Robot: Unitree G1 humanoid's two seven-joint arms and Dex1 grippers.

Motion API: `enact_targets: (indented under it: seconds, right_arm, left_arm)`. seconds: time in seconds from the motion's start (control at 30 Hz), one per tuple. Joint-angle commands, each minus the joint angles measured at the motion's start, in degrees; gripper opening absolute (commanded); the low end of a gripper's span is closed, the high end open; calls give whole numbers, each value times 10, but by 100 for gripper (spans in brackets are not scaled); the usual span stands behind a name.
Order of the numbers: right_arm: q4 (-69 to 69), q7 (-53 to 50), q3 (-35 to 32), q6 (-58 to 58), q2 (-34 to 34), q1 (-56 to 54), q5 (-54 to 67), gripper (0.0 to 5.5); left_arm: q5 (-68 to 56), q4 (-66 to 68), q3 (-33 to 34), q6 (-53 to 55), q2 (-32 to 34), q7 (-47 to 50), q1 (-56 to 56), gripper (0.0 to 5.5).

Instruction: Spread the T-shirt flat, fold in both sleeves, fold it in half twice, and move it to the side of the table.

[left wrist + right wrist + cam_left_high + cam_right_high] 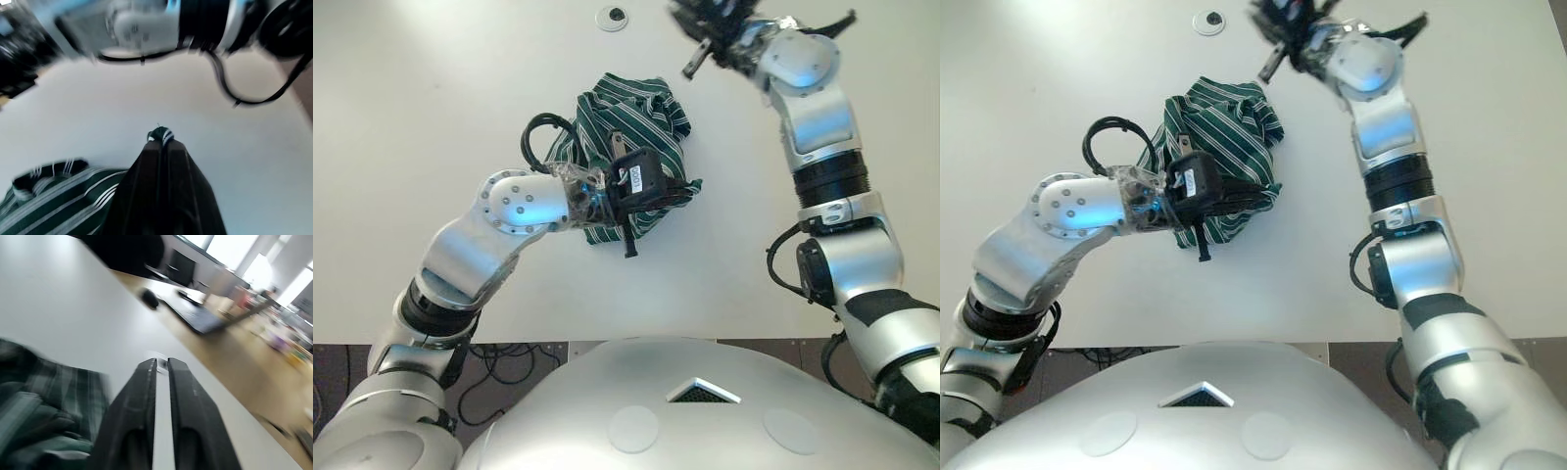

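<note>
At the middle of the desk (pixel 421 127) lies the crumpled T-shirt (pixel 636 113), soft, light and limp. The left gripper (pixel 161 143) pinches a fabric edge, a sensible hold. The right gripper (pixel 162 363) hangs nearby, narrow and empty.

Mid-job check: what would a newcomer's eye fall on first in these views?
The green striped T-shirt lies crumpled in a heap in the middle of the white table, not spread at all. The left gripper is pinched shut on a bit of its fabric at the heap's near side. The right gripper hangs empty over the table's far side.
</note>
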Motion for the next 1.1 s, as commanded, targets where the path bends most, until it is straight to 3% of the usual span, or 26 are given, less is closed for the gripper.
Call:
enact_targets:
  seconds: [0.03, 0.13, 0.23, 0.4, 0.67, 1.1]
  right_arm:
    - [-42, 70, 37, 68, 27, 7, 23, 112]
    - [-84, 115, 81, 61, 18, 17, 6, 167]
    - [-71, 95, 149, -83, -30, -7, -103, 215]
    - [-49, 66, 240, -261, -50, -65, -249, 215]
    - [21, -9, 325, -419, -39, -134, -397, 215]
    - [151, -38, 424, -468, 9, -206, -513, 215]
  left_arm:
    - [43, 44, -36, -8, -6, 14, 9, 0]
    - [58, 63, -42, -11, -16, 16, 8, 0]
    - [66, 67, -41, -12, -20, 16, 13, 0]
    - [81, 79, -45, -13, -35, 19, 14, 0]
    - [88, 90, -45, -12, -60, 27, 19, 0]
    - [104, 105, -58, -16, -93, 30, 14, 0]
